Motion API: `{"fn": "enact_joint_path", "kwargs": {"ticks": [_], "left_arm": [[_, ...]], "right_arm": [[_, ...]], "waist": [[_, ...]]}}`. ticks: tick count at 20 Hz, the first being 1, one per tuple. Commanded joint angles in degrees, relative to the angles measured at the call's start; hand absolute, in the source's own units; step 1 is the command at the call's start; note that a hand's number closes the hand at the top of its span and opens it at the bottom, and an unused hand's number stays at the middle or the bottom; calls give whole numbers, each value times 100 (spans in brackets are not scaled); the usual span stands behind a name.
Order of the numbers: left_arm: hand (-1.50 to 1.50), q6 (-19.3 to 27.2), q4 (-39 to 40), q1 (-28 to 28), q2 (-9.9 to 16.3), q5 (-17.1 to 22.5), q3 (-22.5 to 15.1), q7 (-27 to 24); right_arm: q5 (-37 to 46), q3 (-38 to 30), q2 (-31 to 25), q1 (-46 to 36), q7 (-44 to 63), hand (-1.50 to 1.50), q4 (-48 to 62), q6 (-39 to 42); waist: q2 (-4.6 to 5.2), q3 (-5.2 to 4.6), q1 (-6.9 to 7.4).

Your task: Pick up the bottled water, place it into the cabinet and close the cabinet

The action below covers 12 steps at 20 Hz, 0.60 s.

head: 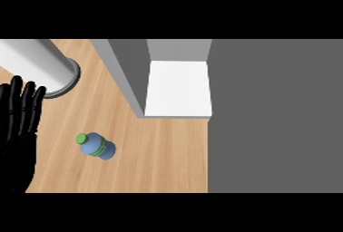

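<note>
The left hand (19, 122) rests at the left edge, fingers straight and up, holding nothing. Right of it, apart, the bottle (96, 146) stands on the wooden counter (161, 158), blue with a green cap and band; no writing can be read. Farther right, the cabinet (178, 86) stands open, white inside. A grey cylinder (36, 63) stands far left.

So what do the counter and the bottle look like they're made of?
The counter looks like light wood or a wood-look laminate: tan with faint grain lines and a matte finish. The bottle seems to be plastic: blue body, green cap and green band, smooth surface. It cannot be told whether it is see-through.
</note>
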Motion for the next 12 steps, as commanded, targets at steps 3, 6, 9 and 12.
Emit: {"fn": "enact_joint_path", "kwargs": {"ticks": [3, 6, 9, 12], "left_arm": [[-150, 633, -567, -18, -432, -733, -489, 759], [-150, 1556, -577, 94, -658, -1694, -1396, 850], [-150, 1866, -496, 202, -666, -353, -1754, 1731], [-150, 2522, -1078, 547, -669, -844, -2640, 1989]], "right_arm": [[-154, 40, -79, 1030, 41, -150, -772, 275], [-329, -126, -195, 1492, 66, -150, -1020, 412], [-1099, 583, 40, 1435, 598, -150, -883, 777], [-1582, 243, -232, 1820, 865, -150, -1373, 970]], "waist": [[-20, 55, -87], [-28, 59, -132], [-30, 62, -133], [-37, 60, -83]]}}
